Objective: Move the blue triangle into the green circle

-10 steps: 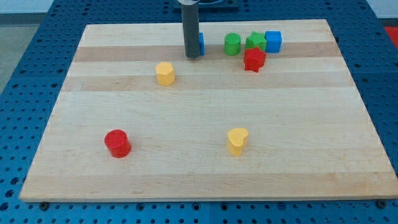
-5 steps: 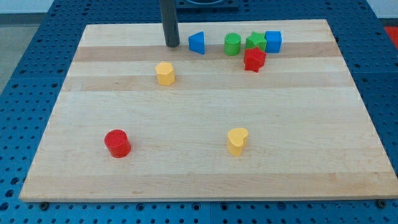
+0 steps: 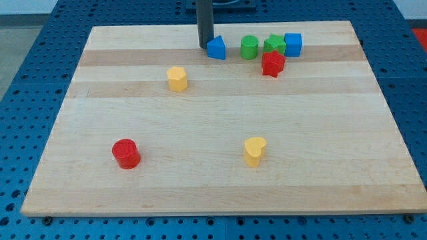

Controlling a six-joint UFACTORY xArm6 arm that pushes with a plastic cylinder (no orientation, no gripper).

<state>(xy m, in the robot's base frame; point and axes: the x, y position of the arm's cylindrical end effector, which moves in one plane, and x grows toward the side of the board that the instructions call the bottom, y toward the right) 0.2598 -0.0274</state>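
Observation:
The blue triangle (image 3: pixel 216 48) sits near the board's top edge, a little left of the green circle (image 3: pixel 249 47). A gap of bare wood lies between them. My tip (image 3: pixel 205 45) stands at the triangle's left side, touching or almost touching it. The rod rises straight up out of the view's top.
A green star (image 3: pixel 273 45) and a blue cube (image 3: pixel 293 44) sit right of the green circle, with a red star (image 3: pixel 272 63) just below them. A yellow hexagon (image 3: pixel 177 78) lies at upper left, a red circle (image 3: pixel 125 153) at lower left, a yellow heart (image 3: pixel 254 151) at lower middle.
My tip moved left off the blue triangle, then came back right against its left side. The triangle has shifted slightly right toward the green circle.

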